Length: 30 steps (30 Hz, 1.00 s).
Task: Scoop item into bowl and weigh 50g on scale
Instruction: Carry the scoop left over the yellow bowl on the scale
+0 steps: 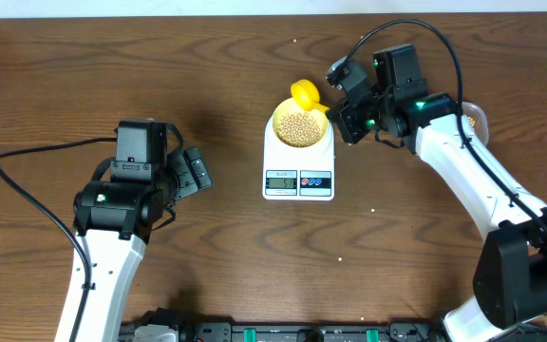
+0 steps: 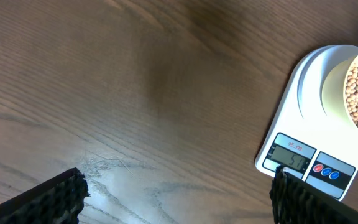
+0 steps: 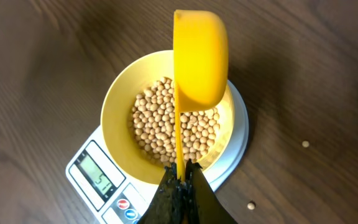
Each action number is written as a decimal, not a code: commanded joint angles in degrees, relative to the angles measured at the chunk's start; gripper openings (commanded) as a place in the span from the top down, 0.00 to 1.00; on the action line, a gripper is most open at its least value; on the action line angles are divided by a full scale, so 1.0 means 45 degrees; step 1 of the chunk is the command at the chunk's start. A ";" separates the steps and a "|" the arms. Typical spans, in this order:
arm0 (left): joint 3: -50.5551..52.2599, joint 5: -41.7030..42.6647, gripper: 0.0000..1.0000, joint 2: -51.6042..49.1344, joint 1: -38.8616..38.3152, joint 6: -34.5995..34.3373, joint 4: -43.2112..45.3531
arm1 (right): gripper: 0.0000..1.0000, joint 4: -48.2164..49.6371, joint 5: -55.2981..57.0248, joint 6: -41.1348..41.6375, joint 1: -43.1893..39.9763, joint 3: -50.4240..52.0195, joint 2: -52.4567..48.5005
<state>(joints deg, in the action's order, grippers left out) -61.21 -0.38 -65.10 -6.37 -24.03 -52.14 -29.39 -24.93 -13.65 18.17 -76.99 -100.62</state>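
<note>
As we scan from the left, left gripper (image 1: pixel 200 171): released, jaws spread wide with nothing between them, over the table (image 1: pixel 46 76).
scale (image 1: pixel 298 180): we see it mid-table, with its display on the near edge.
bowl (image 3: pixel 114 112): sits on the scale's platform.
beans (image 3: pixel 160 118): piled inside the bowl.
scoop (image 3: pixel 201 62): tipped on its side above the bowl.
right gripper (image 3: pixel 182 180): clenched on the scoop's handle.
loose beans (image 3: pixel 305 144): two on the table, right of the scale.
</note>
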 commanded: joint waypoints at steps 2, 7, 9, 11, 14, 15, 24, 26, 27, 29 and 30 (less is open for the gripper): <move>-0.0136 -0.0219 0.04 -0.0015 0.0078 -0.0015 -0.0029 | 0.99 -0.0277 0.0369 -0.0510 0.0083 -0.0321 0.0117; -0.0136 -0.0219 0.04 -0.0015 0.0078 -0.0015 -0.0029 | 0.99 -0.0971 0.0325 -0.0962 0.0136 -0.0321 0.0117; -0.0136 -0.0219 0.04 -0.0015 0.0078 -0.0015 -0.0029 | 0.99 -0.1049 0.0321 -0.0991 0.0194 -0.0321 0.0117; -0.0136 -0.0219 0.04 -0.0015 0.0078 -0.0015 -0.0029 | 0.99 -0.1035 0.0321 -0.0981 0.0291 -0.0321 0.0117; -0.0136 -0.0219 0.04 -0.0015 0.0078 -0.0015 -0.0029 | 0.99 -0.1059 0.0325 -0.0981 0.0437 -0.0321 0.0117; -0.0136 -0.0214 0.04 -0.0015 0.0078 -0.0015 -0.0029 | 0.99 -0.1088 0.0325 -0.0981 0.0476 -0.0321 0.0117; -0.0136 -0.0219 0.04 -0.0015 0.0078 -0.0015 -0.0029 | 0.99 -0.1098 0.0631 -0.0981 0.0665 -0.0321 0.0039; -0.0136 -0.0219 0.04 -0.0015 0.0078 -0.0015 -0.0029 | 0.99 -0.1098 0.1015 -0.0981 0.0748 -0.0291 0.0034; -0.0136 -0.0219 0.04 -0.0015 0.0078 -0.0019 -0.0029 | 0.99 -0.1093 0.1137 -0.0981 0.0763 -0.0291 0.0034; -0.0136 -0.0219 0.04 -0.0015 0.0078 -0.0015 -0.0029 | 0.99 -0.1098 0.1180 -0.0981 0.0797 -0.0291 0.0034; -0.0136 -0.0219 0.04 -0.0015 0.0078 -0.0015 -0.0029 | 0.99 -0.1127 0.1180 -0.0981 0.0811 -0.0291 0.0034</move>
<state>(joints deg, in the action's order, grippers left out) -61.21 -0.38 -65.10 -6.37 -24.03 -52.14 -34.48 -20.84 -17.21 21.26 -77.10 -100.62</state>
